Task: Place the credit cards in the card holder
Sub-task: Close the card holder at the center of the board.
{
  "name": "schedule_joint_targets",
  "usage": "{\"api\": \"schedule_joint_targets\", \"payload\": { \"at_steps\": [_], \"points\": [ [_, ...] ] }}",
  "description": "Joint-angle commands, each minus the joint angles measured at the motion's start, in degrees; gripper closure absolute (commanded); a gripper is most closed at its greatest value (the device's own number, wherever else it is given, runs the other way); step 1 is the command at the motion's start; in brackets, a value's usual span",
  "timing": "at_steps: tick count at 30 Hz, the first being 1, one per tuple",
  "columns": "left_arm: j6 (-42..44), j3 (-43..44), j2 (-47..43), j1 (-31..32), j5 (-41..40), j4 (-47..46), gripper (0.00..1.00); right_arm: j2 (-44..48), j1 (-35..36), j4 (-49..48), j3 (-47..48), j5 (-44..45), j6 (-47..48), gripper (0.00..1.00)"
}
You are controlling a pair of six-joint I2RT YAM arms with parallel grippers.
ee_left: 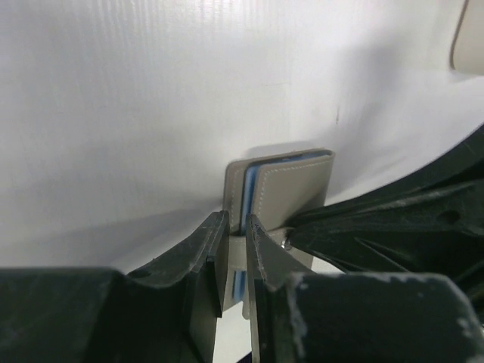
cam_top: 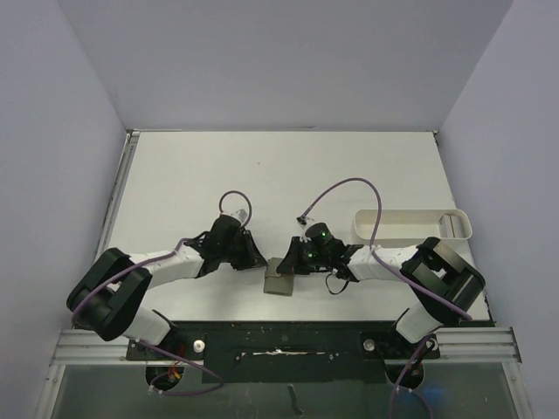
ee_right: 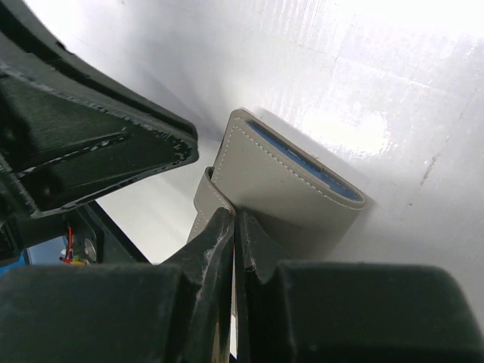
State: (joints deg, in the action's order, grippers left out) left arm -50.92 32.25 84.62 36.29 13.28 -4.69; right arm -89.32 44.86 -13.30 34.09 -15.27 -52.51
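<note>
While both arms converge on one spot, the fix is taken from the card holder, which sits on the bench toward the near edge, roughly midway between the two arm bases.

Left of the card holder: left end effector reaches in from the left. Its jaws stand only a sliver apart, straddling a pale leaf with blue lining showing in the gap. Judged not yet a pinch, still moving in at the card holder's edge.

At the card holder: grey-olive outside, blue lining visible along the parted edge, so the fold is slightly agape. Its long seam runs away from the left wrist camera. From both end effectors it lies just to the near side and between them.

Right of the card holder: right end effector comes in from the right, jaws pressed together on the outer flap next to the clasp tab. The top view puts this one a touch closer to the body of the card holder.

Far right of the card holder: white tray, well apart.

Credit cards: none seen loose in any view; whether any sit inside the fold cannot be told. Judgement: the next move depends on the mouth being spread wider.
</note>
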Motion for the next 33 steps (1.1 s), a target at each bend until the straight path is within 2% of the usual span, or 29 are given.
{"api": "schedule_joint_targets", "payload": {
  "at_steps": [1,7,16,27,33],
  "points": [
    [-1.03,2.74,-5.06,1.38,-1.09,1.26,0.85,1.19,-0.54,0.86,-1.39,2.72,1.11,1.0],
    [-2.02,2.27,-5.86,5.66,0.51,-1.3,0.87,0.75,-0.55,0.46,-1.39,2.87,1.14,1.0],
    [-3.35,2.22,-0.53,9.2,2.16,-7.04,0.97,0.79,-0.56,-0.06,-2.1,2.93,0.92,1.0],
    [-2.29,3.47,-0.38,9.41,-3.06,-1.2,1.0,0.83,-0.48,-0.32,-2.54,2.92,1.04,1.0],
    [-4.1,3.63,-4.47,9.37,-3.9,-0.23,1.0,0.89,-0.54,-0.22,-1.65,2.26,1.25,1.0]
  ]
}}
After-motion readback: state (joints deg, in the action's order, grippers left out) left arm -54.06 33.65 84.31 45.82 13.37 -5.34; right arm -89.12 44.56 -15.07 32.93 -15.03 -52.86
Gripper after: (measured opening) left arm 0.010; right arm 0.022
